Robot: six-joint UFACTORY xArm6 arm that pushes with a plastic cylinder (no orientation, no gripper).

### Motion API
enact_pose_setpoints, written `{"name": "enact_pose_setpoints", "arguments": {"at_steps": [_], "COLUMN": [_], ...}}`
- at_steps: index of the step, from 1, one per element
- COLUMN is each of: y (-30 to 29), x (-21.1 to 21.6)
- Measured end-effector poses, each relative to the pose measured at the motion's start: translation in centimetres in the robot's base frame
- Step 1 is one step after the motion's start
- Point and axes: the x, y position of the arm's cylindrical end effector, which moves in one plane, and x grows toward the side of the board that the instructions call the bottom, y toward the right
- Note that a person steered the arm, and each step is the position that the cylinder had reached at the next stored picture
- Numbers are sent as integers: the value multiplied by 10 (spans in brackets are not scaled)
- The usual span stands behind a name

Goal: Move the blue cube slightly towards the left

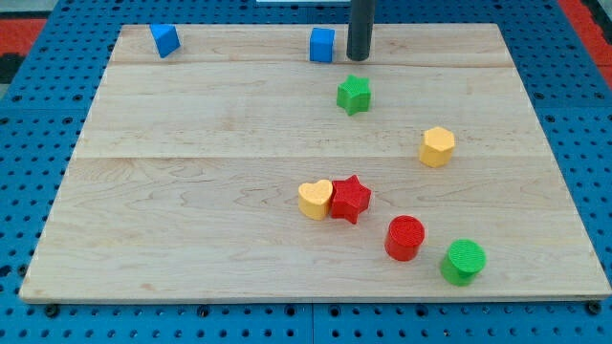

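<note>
A blue cube [322, 45] sits near the top edge of the wooden board [191, 191], just right of centre. My tip [358, 56] is the lower end of the dark rod and stands just to the right of the blue cube, with a small gap between them. A second blue block [164, 39], its shape unclear, lies at the board's top left.
A green star [353, 95] lies just below my tip. A yellow hexagon [437, 146] is at the right. A yellow heart [315, 199] touches a red star [350, 199] at centre. A red cylinder [404, 237] and a green cylinder [464, 261] lie lower right.
</note>
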Motion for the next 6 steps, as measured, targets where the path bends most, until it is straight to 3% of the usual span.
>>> {"name": "enact_pose_setpoints", "arguments": {"at_steps": [1, 2, 3, 5, 6], "y": [-31, -38, -1, 4, 34], "x": [-29, -29, -30, -29, -28]}}
